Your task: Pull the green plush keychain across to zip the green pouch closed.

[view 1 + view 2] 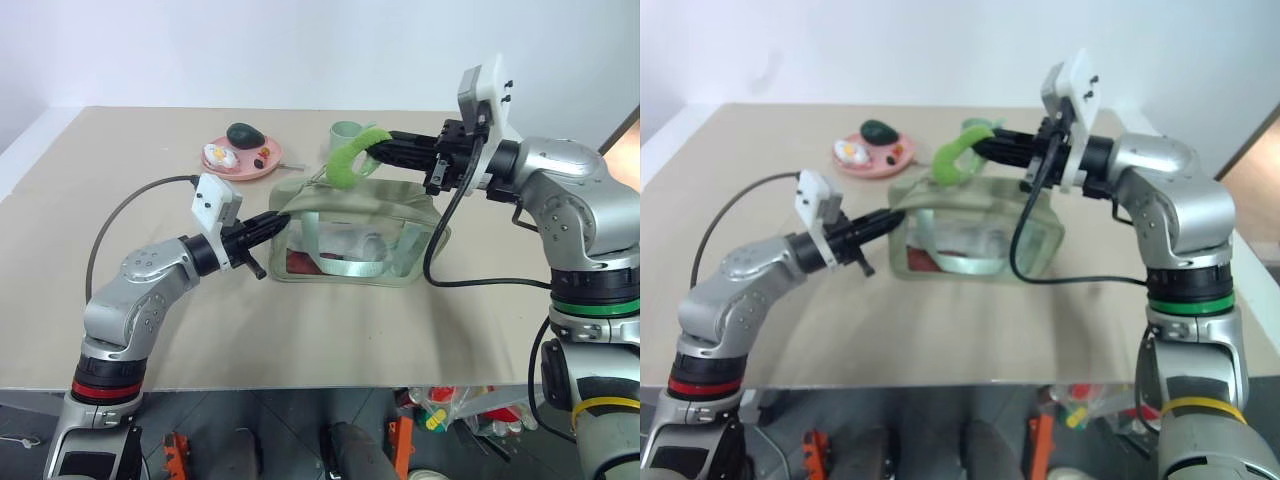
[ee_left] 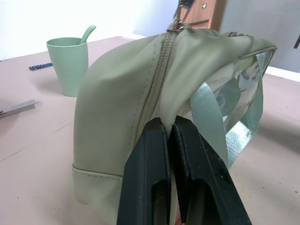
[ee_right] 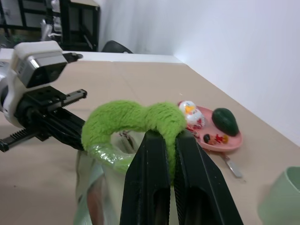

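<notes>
Two head views look forward and down from the table's point(image 1: 150, 330) near edge, well back, sharing the whole top to its far edge. The left wrist view sits close against the green pouch's point(image 2: 122, 93) end, facing along its zipper. The right wrist view looks across the green plush keychain point(image 3: 131, 123) toward the far edge, sharing the pink plate point(image 3: 229, 140) with the head views.

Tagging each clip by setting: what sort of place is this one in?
Probably a lab or workshop set up for a tabletop trial: a plain table against a bare white wall, staged props like the pink plate, black equipment racks behind.
</notes>
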### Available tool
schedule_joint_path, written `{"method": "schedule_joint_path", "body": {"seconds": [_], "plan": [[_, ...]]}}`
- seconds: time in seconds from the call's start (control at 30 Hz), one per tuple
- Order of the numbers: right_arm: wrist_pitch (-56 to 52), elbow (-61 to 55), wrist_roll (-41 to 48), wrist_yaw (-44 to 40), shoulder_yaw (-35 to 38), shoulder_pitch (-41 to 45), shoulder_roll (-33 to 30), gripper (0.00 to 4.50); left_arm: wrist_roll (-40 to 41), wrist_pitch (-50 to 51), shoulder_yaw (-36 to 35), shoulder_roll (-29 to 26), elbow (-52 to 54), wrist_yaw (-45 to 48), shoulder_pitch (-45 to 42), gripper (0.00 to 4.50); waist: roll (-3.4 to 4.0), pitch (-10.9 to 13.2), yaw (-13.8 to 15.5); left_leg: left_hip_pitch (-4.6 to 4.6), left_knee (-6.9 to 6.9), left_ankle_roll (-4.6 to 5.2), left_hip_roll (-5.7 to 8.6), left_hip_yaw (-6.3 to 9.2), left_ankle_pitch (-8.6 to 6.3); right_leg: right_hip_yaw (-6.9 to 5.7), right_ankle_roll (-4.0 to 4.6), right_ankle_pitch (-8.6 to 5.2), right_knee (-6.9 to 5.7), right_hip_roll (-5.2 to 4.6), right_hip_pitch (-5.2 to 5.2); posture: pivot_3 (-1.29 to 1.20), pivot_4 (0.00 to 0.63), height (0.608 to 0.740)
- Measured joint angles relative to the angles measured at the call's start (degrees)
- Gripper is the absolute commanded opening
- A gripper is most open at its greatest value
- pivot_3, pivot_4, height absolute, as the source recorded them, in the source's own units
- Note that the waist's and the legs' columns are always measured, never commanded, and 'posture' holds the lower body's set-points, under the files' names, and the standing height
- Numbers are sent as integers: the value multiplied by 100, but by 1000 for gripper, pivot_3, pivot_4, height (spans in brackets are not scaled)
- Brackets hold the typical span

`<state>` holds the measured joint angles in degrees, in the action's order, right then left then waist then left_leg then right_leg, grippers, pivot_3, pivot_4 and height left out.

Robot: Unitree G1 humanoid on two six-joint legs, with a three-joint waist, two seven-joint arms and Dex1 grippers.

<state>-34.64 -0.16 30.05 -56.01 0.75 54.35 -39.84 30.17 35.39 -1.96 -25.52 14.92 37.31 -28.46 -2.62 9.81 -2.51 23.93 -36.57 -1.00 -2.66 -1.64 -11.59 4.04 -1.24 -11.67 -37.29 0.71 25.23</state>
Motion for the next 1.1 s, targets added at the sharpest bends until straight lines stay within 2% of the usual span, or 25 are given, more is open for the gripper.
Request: {"method": "schedule_joint_path", "body": {"seconds": [0.33,0.77,1.1], "plan": [[-33,205,-46,-81,160,-74,-475,26,-377,-309,120,191,-278,-319,-120,0,0,0,7,0,-1,0,0,-2,0,2,-1,1,0,1,1,0,150,740],[1008,1076,-866,-260,493,-1230,-1608,26,-438,-317,125,294,-198,-547,-66,0,1,0,12,-2,-2,0,2,-4,0,6,-5,4,4,0,-1,0,150,740],[1064,1160,-1302,-203,664,-1786,-2198,26,-429,-307,123,307,-124,-560,-12,0,2,0,11,-7,-3,0,3,-7,1,9,-7,5,4,0,-4,0,150,740]]}}
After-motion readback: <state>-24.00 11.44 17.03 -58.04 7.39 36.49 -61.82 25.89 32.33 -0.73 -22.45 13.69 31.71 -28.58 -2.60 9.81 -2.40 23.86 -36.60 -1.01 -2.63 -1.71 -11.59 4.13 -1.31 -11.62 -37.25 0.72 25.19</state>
